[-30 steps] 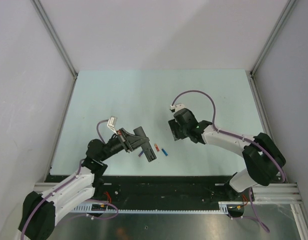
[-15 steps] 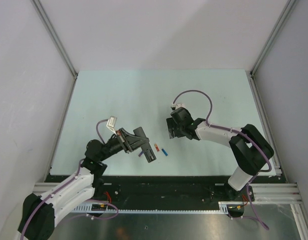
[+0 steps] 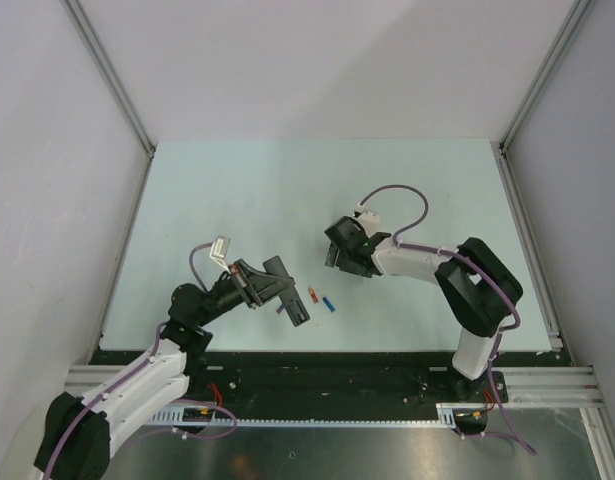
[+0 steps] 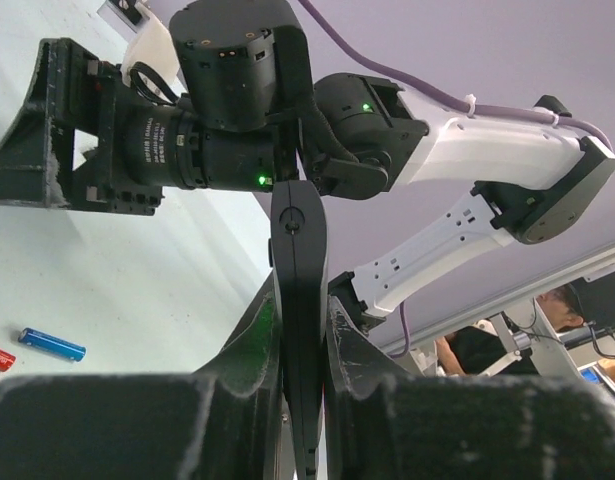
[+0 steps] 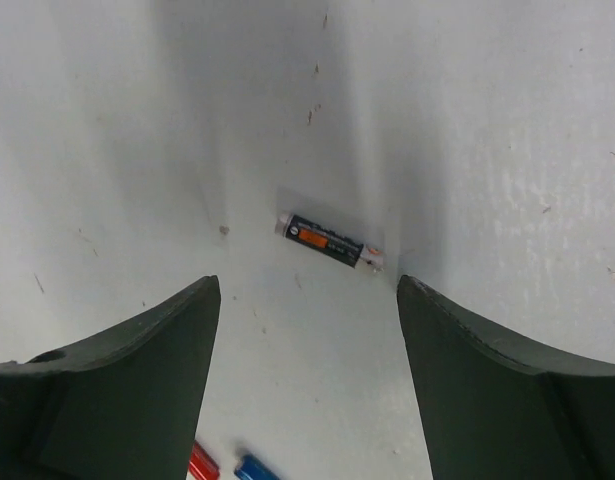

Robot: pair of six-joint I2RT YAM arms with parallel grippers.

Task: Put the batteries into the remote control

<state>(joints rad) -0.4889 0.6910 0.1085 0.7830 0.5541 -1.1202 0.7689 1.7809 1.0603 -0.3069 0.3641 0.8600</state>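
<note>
Top external view: found left pincer [image 3: 264, 286] closed tight on remote control [image 3: 295, 305], near front edge of desk [image 3: 237, 190]; saw red-orange battery [image 3: 312, 294] and bright blue battery [image 3: 329, 303] lying just beside remote control. Left wrist view: showed remote control pinched edge-on between both fingers. Right wrist view: showed right pincer [image 5: 307, 290] spread wide, holding nothing, above dark battery [image 5: 330, 242] lying on desk.

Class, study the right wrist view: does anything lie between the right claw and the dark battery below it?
Nothing visible does. The dark battery lies alone on the table, ahead of the open right claw. The red battery and blue battery sit apart at the lower edge.
</note>
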